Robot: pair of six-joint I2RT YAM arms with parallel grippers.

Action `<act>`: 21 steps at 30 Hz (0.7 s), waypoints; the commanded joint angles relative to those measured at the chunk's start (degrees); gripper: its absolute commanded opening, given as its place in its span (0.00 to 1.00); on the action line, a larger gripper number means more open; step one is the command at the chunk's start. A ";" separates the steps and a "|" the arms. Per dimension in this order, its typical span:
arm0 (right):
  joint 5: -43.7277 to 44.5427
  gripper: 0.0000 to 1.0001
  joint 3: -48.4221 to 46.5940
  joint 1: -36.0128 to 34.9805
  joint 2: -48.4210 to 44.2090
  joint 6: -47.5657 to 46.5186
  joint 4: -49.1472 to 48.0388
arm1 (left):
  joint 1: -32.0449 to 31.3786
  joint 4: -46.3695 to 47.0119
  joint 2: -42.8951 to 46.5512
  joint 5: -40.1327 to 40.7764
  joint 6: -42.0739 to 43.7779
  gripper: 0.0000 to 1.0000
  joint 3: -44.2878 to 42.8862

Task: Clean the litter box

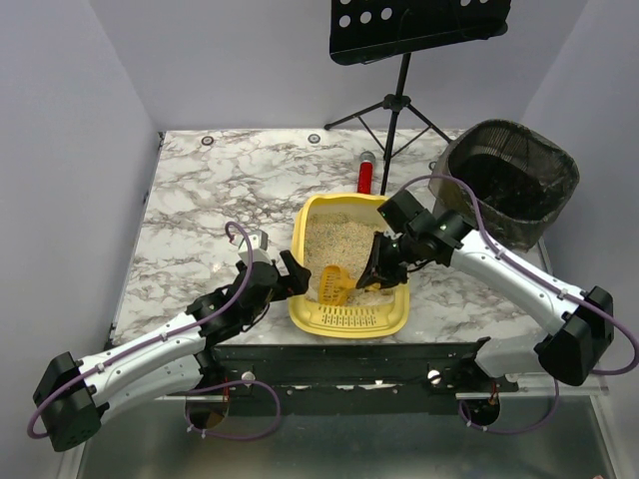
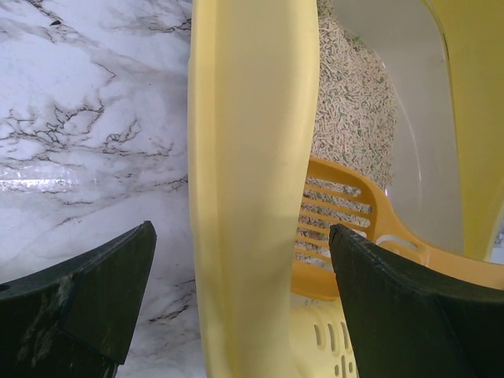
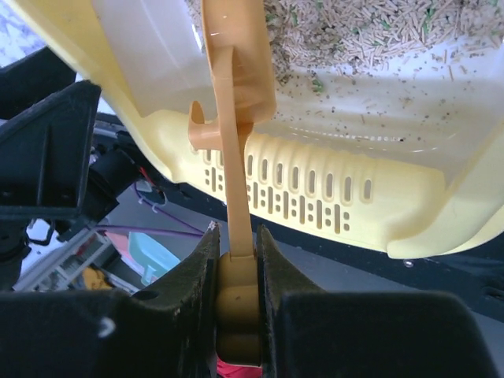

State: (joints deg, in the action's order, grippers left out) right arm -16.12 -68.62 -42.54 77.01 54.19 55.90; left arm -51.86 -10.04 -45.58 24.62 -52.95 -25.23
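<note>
Now the litter box (image 1: 349, 319) sits at the middle of the counter's (image 1: 220, 190) near edge, with its ridged lip toward the arms. The right hand (image 1: 381, 265) is clamped on the handle of the orange scoop (image 1: 334, 284), whose slotted blade lies inside the box. The left hand (image 1: 297, 276) gapes wide, its fingers straddling the box's left wall.

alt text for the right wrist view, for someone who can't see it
The right gripper is shut on the handle of an orange scoop that reaches up into the yellow litter box. The box's slotted lip runs across the middle, with beige litter scattered on the pale floor above it.
</note>
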 commanded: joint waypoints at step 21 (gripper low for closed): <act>14.54 0.01 26.62 -0.35 -11.10 34.23 -28.30 | 0.62 2.05 -0.03 0.08 -1.19 0.99 1.86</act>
State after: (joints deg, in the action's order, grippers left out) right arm -6.83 -42.26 -43.07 62.13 87.18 26.94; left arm -51.48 -8.69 -45.60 24.60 -53.52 -23.86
